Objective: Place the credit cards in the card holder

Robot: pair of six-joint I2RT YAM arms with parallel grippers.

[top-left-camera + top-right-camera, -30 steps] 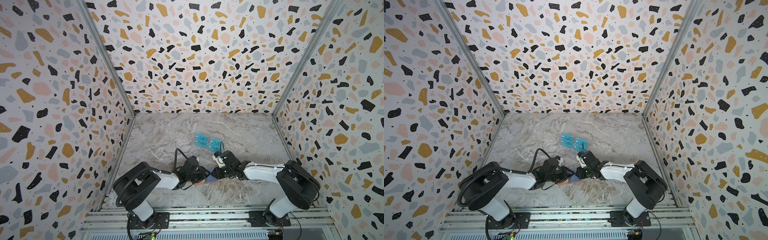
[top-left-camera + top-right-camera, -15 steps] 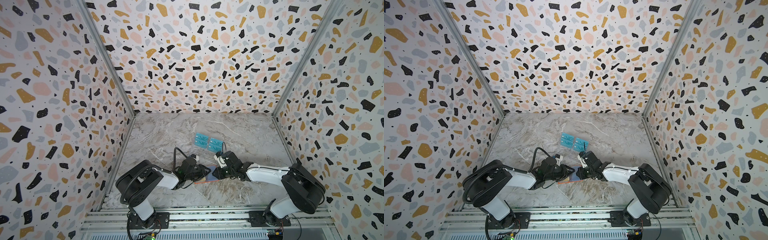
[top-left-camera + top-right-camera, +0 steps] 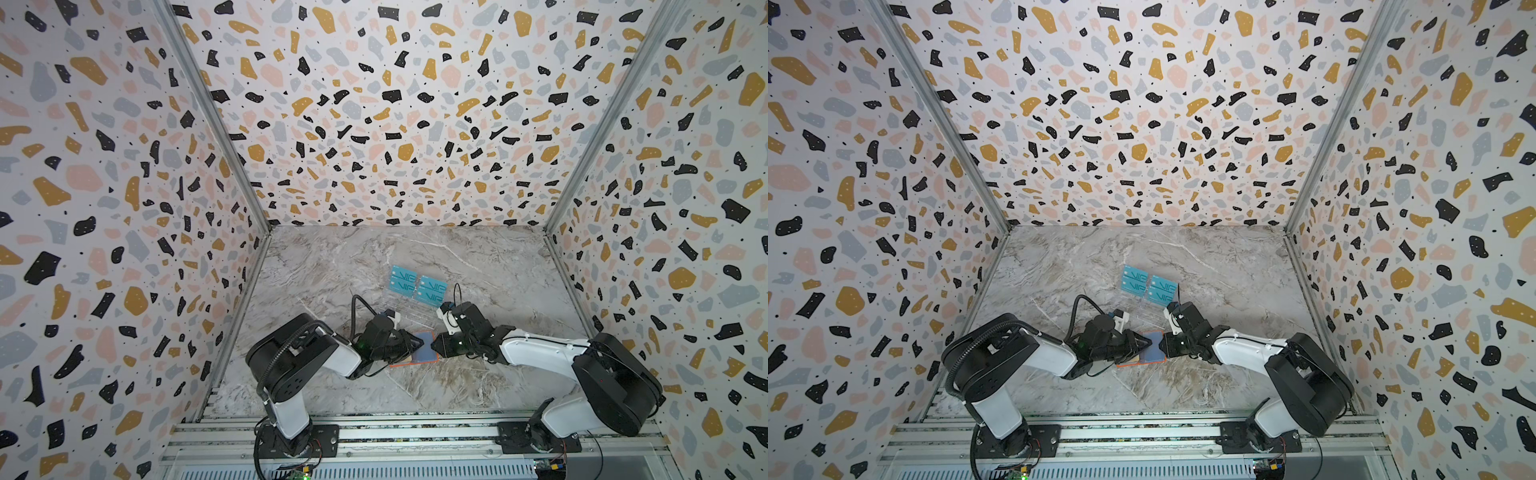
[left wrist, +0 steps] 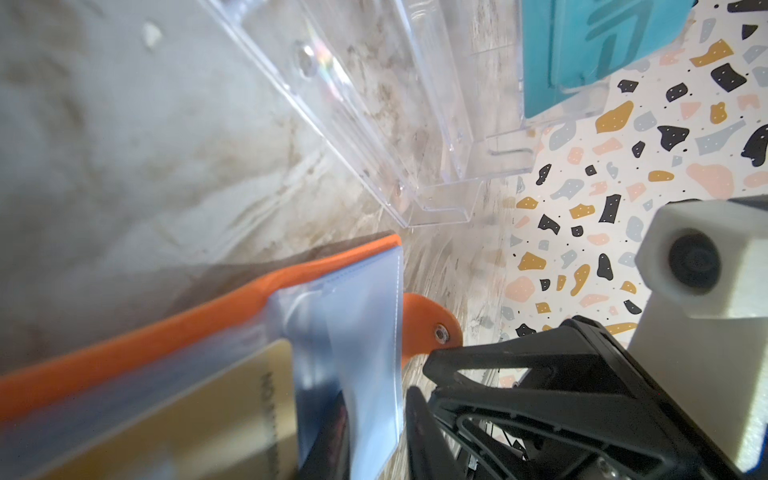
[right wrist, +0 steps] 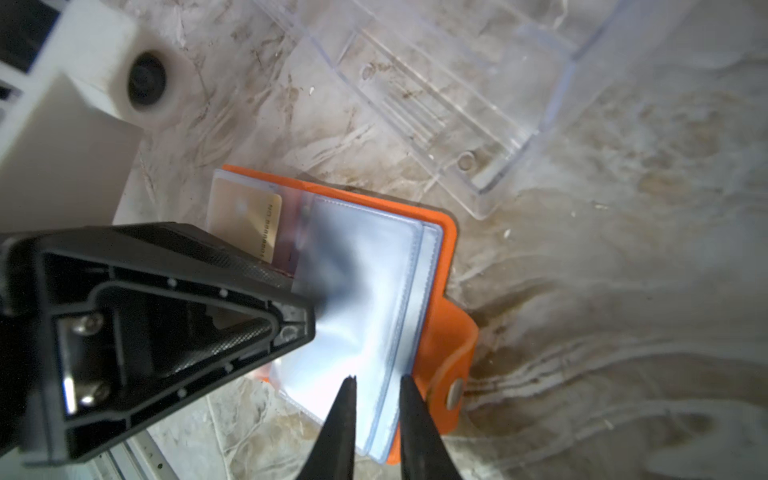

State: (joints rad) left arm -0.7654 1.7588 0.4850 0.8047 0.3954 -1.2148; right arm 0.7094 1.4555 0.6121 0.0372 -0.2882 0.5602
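The orange card holder (image 3: 412,364) (image 3: 1138,363) lies open on the marble between both grippers, its bluish sleeves up. A gold credit card (image 5: 245,224) (image 4: 187,415) sits partly inside a sleeve. My left gripper (image 4: 374,432) (image 3: 419,345) is closing on one lifted sleeve leaf, with one finger showing dark through the plastic. My right gripper (image 5: 378,395) (image 3: 434,347) is part open around the free edges of the sleeves beside the snap tab (image 5: 455,390). Several teal VIP credit cards (image 3: 417,284) (image 3: 1148,284) (image 4: 582,50) stand in the clear stand behind.
A clear acrylic tiered stand (image 3: 409,311) (image 4: 395,104) (image 5: 457,104) sits just behind the card holder, close to both wrists. Terrazzo-patterned walls enclose the marble floor on three sides. An aluminium rail (image 3: 415,432) runs along the front.
My left gripper's jaws have narrowed onto the sleeve leaf. Both arms stay at the card holder with only slight shifts, and the right gripper's opening is unchanged.
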